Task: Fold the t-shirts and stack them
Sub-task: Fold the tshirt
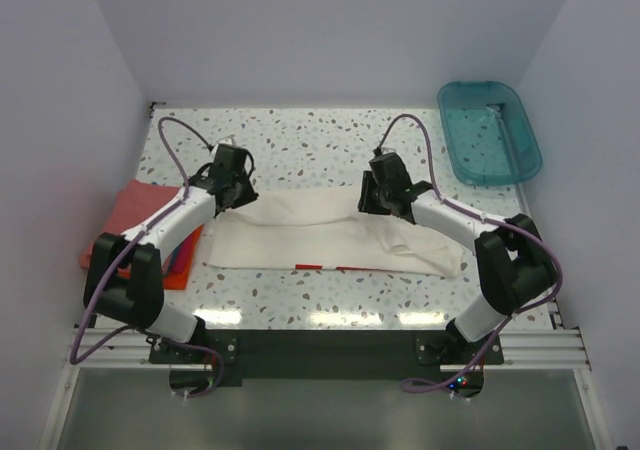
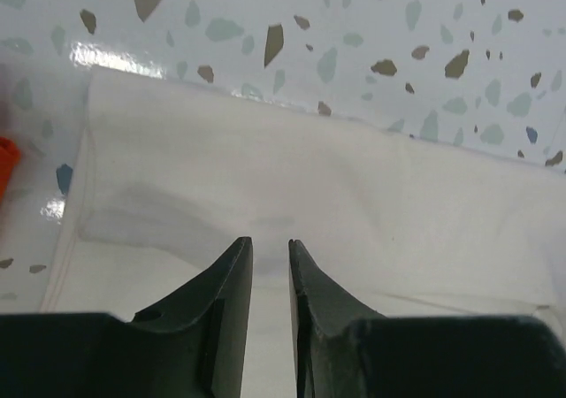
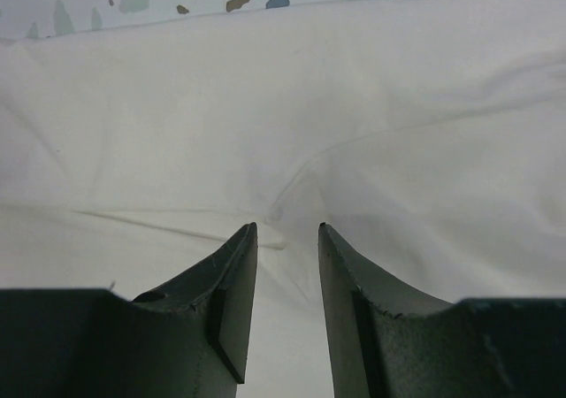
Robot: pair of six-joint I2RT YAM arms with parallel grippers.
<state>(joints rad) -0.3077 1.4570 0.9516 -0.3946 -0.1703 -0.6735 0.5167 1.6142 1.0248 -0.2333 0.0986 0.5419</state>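
The white t-shirt [image 1: 330,232] lies folded into a long band across the middle of the table, with a strip of its red print [image 1: 330,267] peeking out at the near edge. My left gripper [image 1: 238,200] hovers over the band's far left corner. Its jaws [image 2: 270,241] stand slightly apart, with only flat white cloth [image 2: 309,150] below them. My right gripper [image 1: 376,202] is over the far right part of the band, open [image 3: 287,227] above a crease in the cloth [image 3: 265,106]. A folded salmon-pink t-shirt [image 1: 140,210] and an orange-red one [image 1: 180,268] lie at the left.
A teal translucent tub [image 1: 488,130] stands at the back right corner. White walls close the table in on three sides. The speckled tabletop [image 1: 300,145] shows behind the shirt. An orange edge [image 2: 7,164] shows at the left of the left wrist view.
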